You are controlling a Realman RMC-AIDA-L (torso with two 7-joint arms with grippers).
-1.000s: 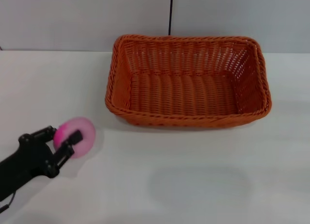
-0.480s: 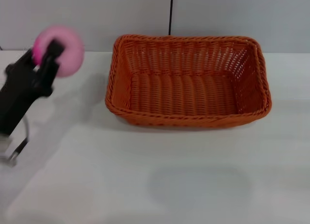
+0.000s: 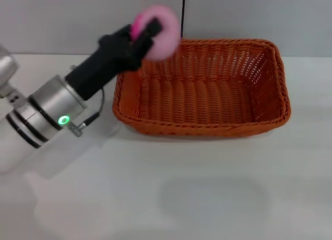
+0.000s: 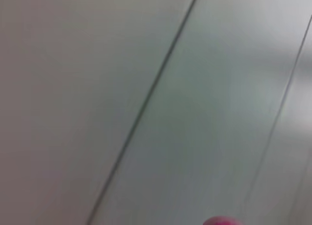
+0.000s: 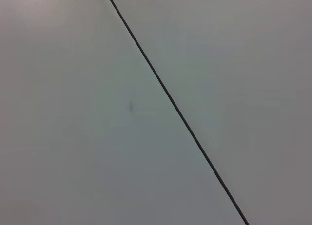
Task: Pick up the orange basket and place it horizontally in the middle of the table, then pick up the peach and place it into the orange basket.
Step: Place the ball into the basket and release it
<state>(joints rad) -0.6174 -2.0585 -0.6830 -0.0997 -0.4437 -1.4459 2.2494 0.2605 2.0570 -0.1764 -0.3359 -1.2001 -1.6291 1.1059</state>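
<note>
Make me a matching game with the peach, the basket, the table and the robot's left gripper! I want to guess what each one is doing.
Things:
1. peach
2. orange basket
3. table
4. left gripper

States:
A. white and flat, under everything
B. standing on the table, nothing lying inside it
C. pink, held up in the air at the basket's far left corner
D. black, jaws shut on the fruit

Pairs: 1-C, 2-B, 3-A, 4-D
</note>
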